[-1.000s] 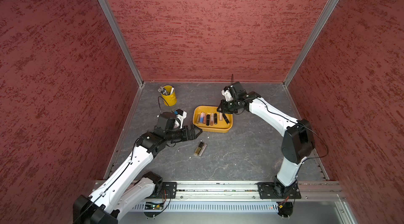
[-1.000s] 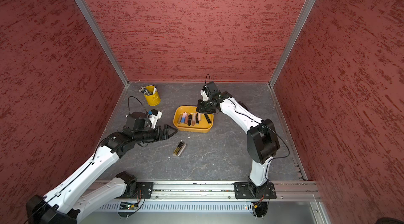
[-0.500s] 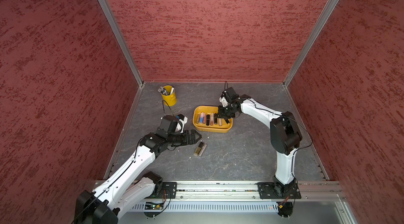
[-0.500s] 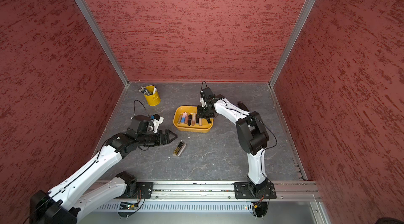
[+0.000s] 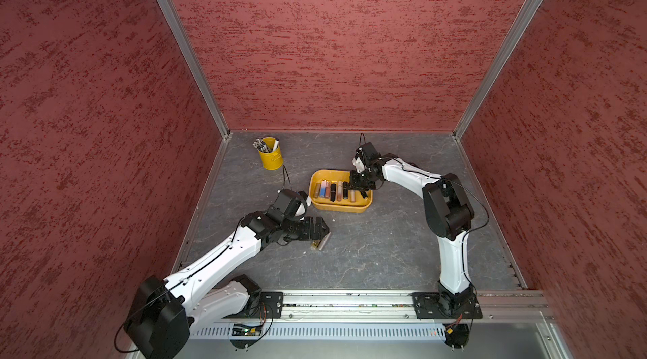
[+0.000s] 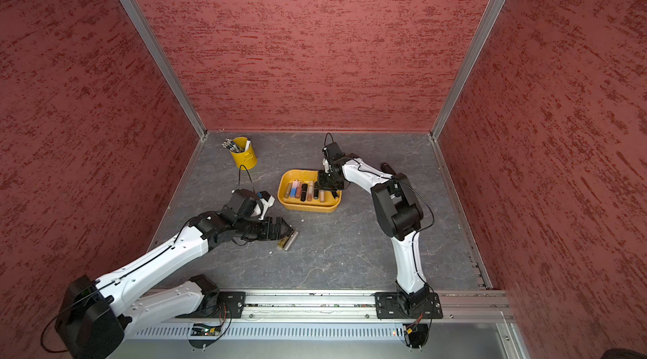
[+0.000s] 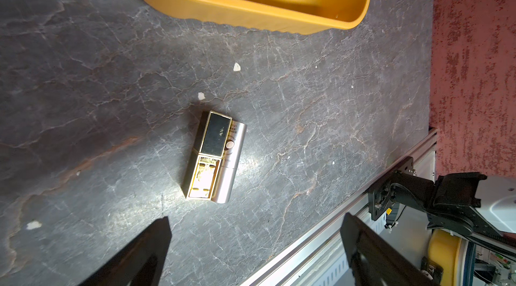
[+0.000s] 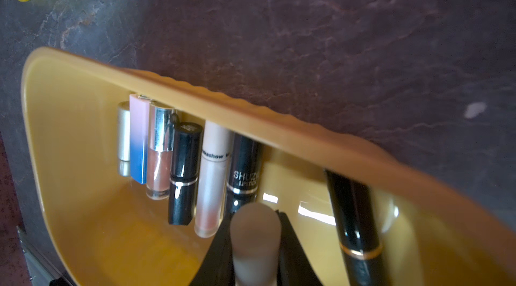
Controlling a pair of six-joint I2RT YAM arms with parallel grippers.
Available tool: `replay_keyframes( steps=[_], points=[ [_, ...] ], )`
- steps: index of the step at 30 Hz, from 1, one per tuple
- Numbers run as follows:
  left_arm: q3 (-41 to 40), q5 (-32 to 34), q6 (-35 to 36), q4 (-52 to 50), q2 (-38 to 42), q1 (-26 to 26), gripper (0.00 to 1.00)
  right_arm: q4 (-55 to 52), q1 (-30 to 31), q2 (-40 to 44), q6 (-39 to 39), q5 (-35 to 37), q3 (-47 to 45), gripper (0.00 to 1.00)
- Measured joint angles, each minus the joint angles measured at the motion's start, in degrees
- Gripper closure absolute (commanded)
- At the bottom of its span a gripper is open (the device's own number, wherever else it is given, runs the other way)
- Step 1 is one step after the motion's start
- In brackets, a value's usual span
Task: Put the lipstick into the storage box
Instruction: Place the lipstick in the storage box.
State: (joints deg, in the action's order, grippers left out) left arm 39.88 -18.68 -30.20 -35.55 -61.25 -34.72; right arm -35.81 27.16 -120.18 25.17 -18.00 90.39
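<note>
The right claw (image 5: 359, 185) pinches a pale lipstick (image 8: 254, 242) inside the storage box (image 5: 338, 208), likely to lay it by the others (image 8: 184, 173); the left claw (image 7: 255, 217), spread wide, hangs beside two lipsticks (image 7: 215, 156) mid-way across the surface (image 5: 385, 252), ready to grab.

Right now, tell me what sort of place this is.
Probably a robot test cell: red textured panels wall in a grey tabletop, two arms are bolted to a rail, and a yellow storage box holds lipsticks.

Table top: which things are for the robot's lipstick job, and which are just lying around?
For the job: shallow yellow-orange plastic tub; beige lipstick tube in the right claw; gold-and-black square lipstick; silver round lipstick.
Just lying about: small yellow bucket of pens; white crumbs.
</note>
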Motion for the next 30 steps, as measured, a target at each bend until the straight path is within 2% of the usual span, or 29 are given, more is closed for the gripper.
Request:
replay_keyframes(
  steps=[14, 23, 30],
  points=[
    [2.89, 3.30, 1.03, -0.74, -5.42, -3.82, 0.00, 2.05, -1.18, -4.15, 1.68, -1.97, 3.08, 0.75],
    [2.99, 4.48, 1.53, -2.19, -5.55, -4.52, 0.00, 3.48, -1.42, -5.07, 2.64, -3.06, 3.32, 0.66],
    [3.23, 4.85, 1.60, -2.45, -5.81, -4.63, 0.00, 3.50, -1.44, -5.07, 2.80, -3.32, 3.32, 0.64]
  ],
)
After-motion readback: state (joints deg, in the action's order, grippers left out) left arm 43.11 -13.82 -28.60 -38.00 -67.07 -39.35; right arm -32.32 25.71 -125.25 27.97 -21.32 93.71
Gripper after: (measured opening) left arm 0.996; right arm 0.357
